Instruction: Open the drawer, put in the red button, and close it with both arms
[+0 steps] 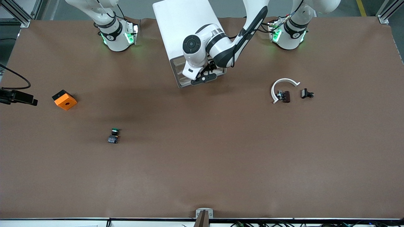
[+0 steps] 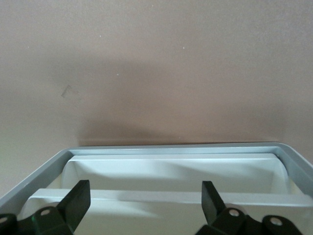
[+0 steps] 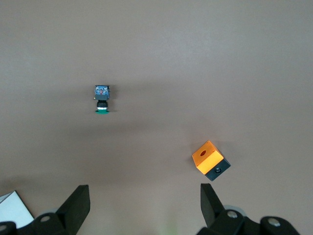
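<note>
The white drawer cabinet [image 1: 181, 25] stands between the two arms' bases, its grey-framed drawer front [image 1: 180, 74] toward the front camera. My left gripper [image 1: 203, 77] is at that front, open. In the left wrist view its fingers [image 2: 80, 198] stand wide apart over a white bar [image 2: 161, 196] inside the grey frame [image 2: 171, 149]. The red button [image 1: 285, 96] lies on the table inside a white arc, toward the left arm's end. My right gripper [image 3: 145, 198] hangs open and empty high over the right arm's end of the table.
A green-capped button [image 1: 114, 135] [image 3: 101, 99] and an orange block [image 1: 64, 100] [image 3: 210, 160] lie toward the right arm's end. The white arc [image 1: 282, 83] curls round the red button, with a small black part [image 1: 306, 93] beside it. A black device [image 1: 19, 97] juts in at the table's edge.
</note>
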{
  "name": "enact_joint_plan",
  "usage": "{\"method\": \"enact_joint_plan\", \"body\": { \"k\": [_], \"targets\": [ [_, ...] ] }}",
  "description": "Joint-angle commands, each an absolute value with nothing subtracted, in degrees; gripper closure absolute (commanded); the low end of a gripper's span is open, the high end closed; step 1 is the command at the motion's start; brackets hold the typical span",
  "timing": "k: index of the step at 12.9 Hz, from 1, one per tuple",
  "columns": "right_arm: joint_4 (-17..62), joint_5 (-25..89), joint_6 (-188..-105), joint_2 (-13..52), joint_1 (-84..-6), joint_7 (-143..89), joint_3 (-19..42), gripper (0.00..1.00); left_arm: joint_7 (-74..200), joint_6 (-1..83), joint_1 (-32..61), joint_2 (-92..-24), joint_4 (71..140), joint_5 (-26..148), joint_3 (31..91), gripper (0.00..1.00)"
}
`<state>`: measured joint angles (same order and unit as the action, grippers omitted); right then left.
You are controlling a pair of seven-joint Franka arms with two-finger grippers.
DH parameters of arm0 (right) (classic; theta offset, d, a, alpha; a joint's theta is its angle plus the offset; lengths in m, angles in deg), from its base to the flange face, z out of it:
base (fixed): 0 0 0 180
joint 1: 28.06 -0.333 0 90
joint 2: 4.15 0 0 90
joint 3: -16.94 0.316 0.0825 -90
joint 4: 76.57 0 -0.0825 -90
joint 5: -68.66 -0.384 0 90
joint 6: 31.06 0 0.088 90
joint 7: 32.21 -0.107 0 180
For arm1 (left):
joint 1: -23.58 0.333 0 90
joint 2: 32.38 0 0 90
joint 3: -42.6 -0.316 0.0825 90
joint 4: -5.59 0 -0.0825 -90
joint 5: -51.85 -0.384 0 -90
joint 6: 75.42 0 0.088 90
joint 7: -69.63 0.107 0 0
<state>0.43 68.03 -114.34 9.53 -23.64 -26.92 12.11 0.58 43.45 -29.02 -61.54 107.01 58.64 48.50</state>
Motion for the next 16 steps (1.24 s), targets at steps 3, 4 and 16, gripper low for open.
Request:
{"method": "enact_joint_plan", "body": {
  "k": [3, 4, 16],
  "targets": [
    [-2.0, 68.7, -113.6, 9.1, -22.8, -27.1, 13.0, 0.0, 1.3, 42.2, -19.1, -61.2, 101.8, 52.7, 48.0, 0.0],
    [-2.8, 68.4, -113.2, 9.1, -22.8, -27.0, 13.0, 0.0, 2.3, 42.2, -16.5, -60.8, 101.3, 50.8, 47.9, 0.0],
    [20.7, 67.7, -116.8, -12.7, -23.5, -33.7, 13.5, 0.0, 33.0, 30.5, 14.0, -47.7, 96.2, 49.3, 48.1, 0.0]
  ]
}}
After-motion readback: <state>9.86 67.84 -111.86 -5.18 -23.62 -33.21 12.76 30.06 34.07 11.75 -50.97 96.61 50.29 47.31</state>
